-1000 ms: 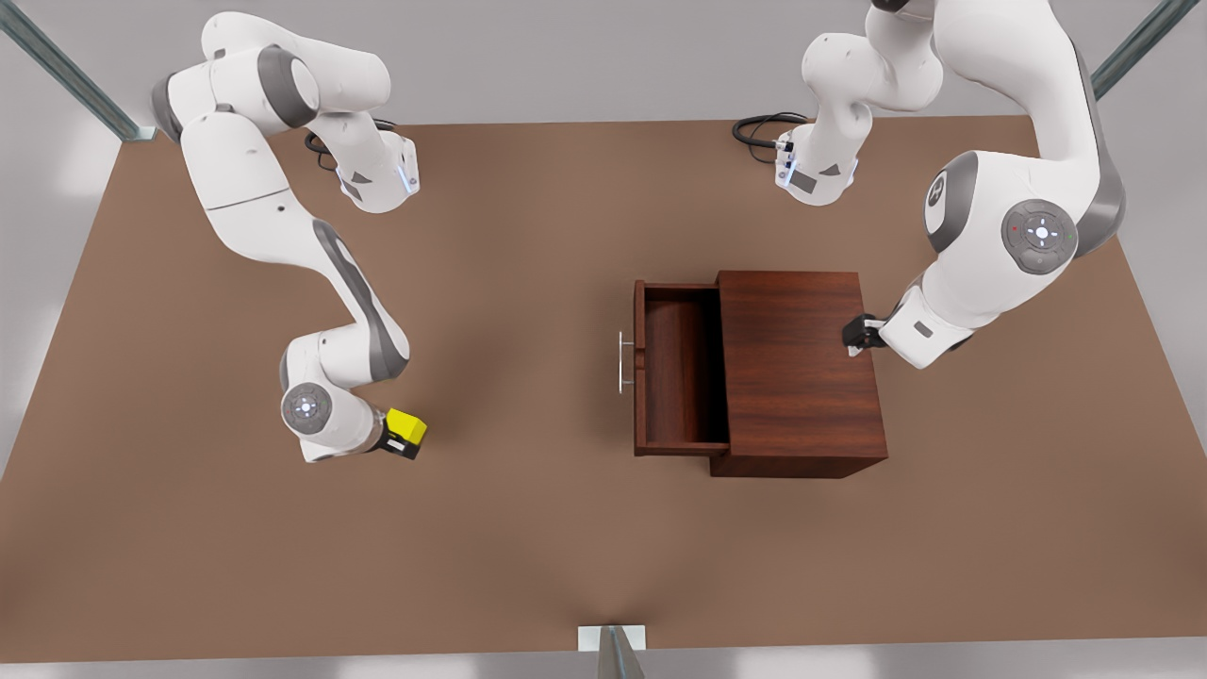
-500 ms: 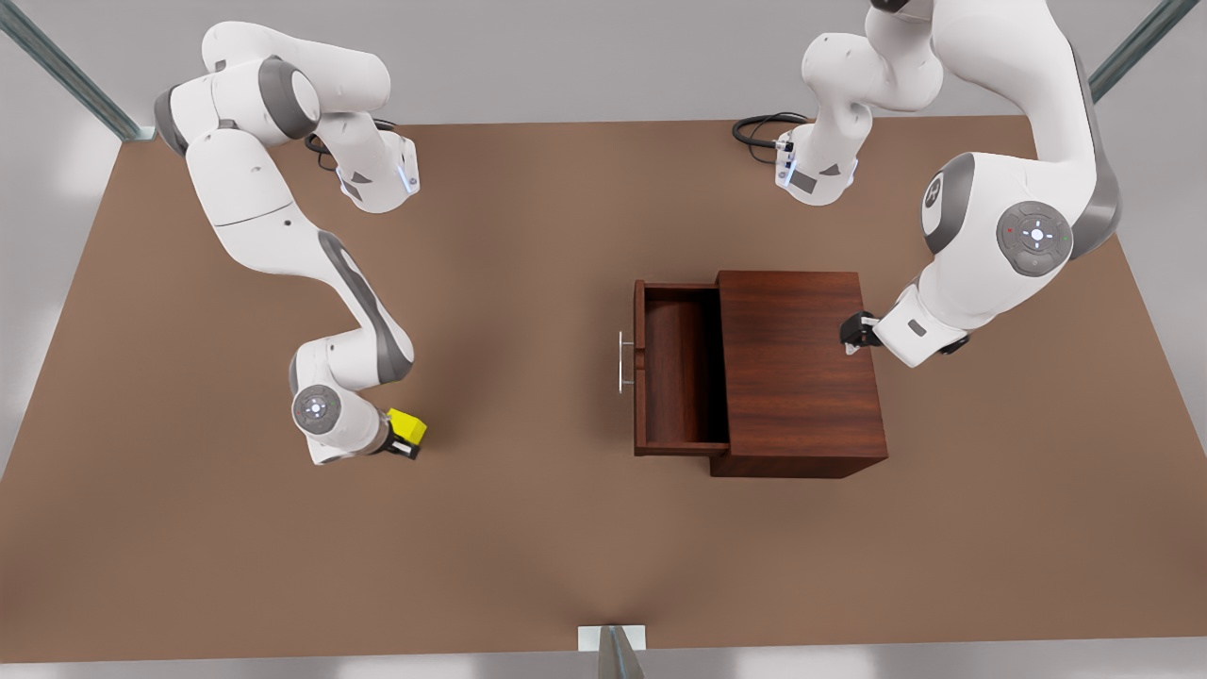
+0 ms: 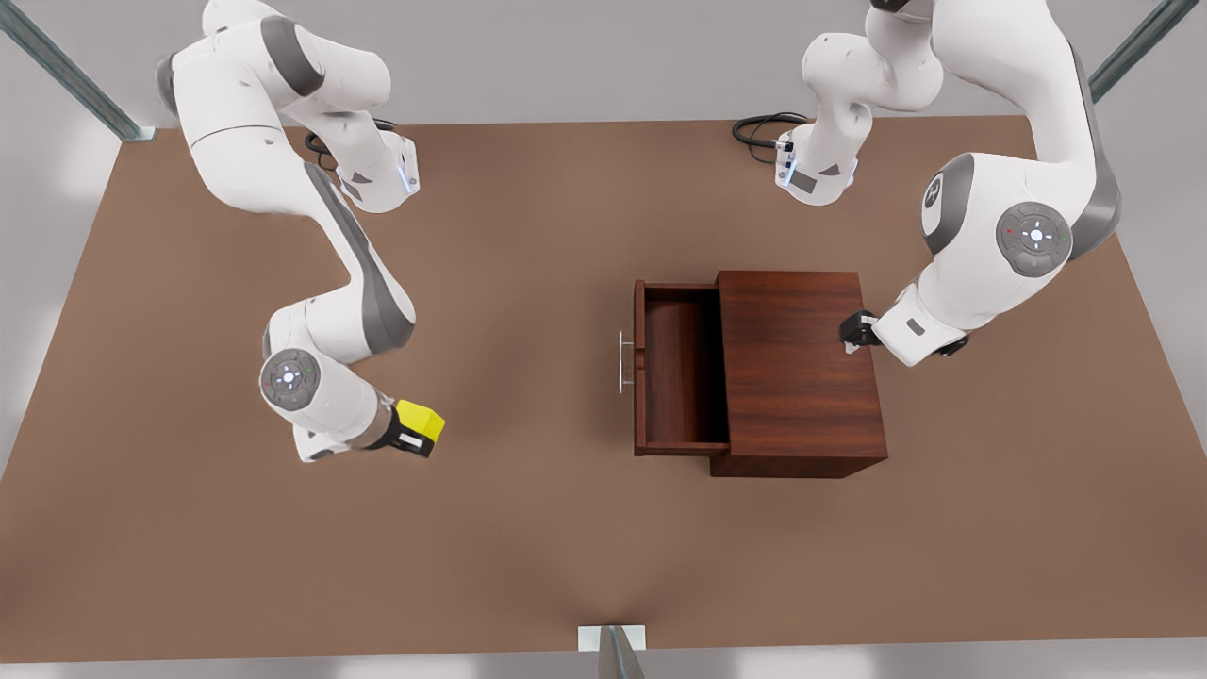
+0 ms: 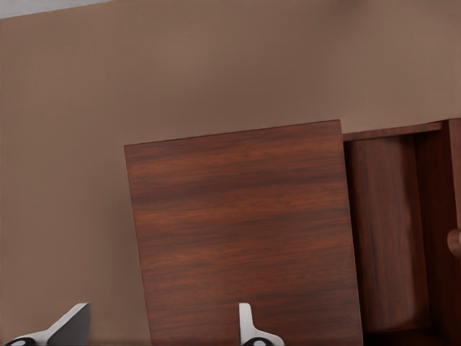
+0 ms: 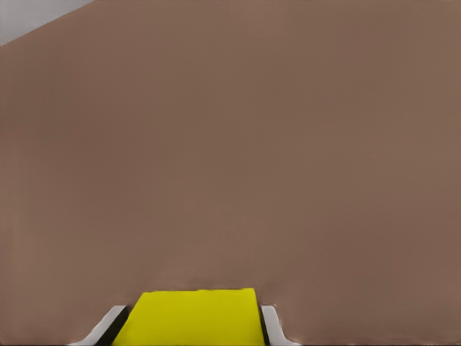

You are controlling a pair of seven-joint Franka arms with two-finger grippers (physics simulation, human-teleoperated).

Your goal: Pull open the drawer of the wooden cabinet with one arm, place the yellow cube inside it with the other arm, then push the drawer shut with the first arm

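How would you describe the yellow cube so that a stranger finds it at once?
Start at the big wooden cabinet with its open drawer. Look far toward the front view's left: the right tool holds the yellow cube. It is the only yellow thing.

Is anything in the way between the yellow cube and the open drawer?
Nothing visible is. The right tool holds the yellow cube, and only bare brown table lies between it and the open drawer. The left tool waits at the wooden cabinet's far side.

yellow cube gripped in right tool, well apart from open drawer of wooden cabinet
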